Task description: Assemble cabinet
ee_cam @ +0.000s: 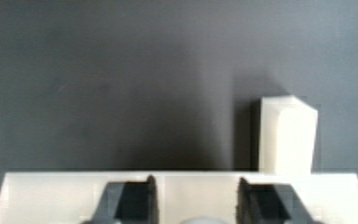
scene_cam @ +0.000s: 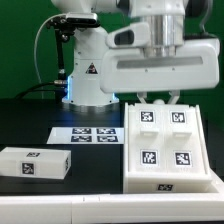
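Hand (scene_cam: 158,100): fingers parted, holding nothing, at far edge of cabinet (scene_cam: 165,150) on counter (scene_cam: 30,115); contact unclear, tips cropped in wrist view. Cabinet wholly visible at exterior view's right. Loose block (scene_cam: 35,163) well apart; marker board (scene_cam: 86,133) between; bare counter around block.

The exterior view faces the arm (scene_cam: 90,70) frontally; the wrist view looks down close, both sharing the cabinet (scene_cam: 165,143) (ee_cam: 51,195).
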`<state>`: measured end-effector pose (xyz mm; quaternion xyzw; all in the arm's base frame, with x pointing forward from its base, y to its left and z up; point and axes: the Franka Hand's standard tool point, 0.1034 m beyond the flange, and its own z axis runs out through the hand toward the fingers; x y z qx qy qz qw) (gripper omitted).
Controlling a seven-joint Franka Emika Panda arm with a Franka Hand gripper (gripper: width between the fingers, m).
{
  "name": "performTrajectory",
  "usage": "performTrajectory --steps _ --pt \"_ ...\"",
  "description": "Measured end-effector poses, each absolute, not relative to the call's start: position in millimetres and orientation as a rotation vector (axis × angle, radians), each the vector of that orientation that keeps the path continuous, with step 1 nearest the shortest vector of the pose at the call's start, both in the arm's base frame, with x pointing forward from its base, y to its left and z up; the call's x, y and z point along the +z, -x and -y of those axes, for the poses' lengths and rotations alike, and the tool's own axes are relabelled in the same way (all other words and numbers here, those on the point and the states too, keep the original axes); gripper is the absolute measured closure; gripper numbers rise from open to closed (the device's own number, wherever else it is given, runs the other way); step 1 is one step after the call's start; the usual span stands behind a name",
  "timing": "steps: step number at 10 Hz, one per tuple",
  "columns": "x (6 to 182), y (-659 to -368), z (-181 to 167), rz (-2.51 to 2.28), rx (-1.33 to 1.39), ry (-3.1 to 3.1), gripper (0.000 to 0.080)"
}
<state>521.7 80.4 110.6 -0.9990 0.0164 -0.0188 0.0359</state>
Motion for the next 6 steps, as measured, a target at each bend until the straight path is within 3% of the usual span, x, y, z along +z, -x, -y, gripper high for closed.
performTrajectory --steps 2,5,6 --pt "122.6 -545 -78 0.018 -0.049 3.065 0.059" --pt "102.5 -536 -87 -0.008 0.06 3.081 0.059" --pt "103.8 -537 -85 -0.001 0.055 3.079 0.059"
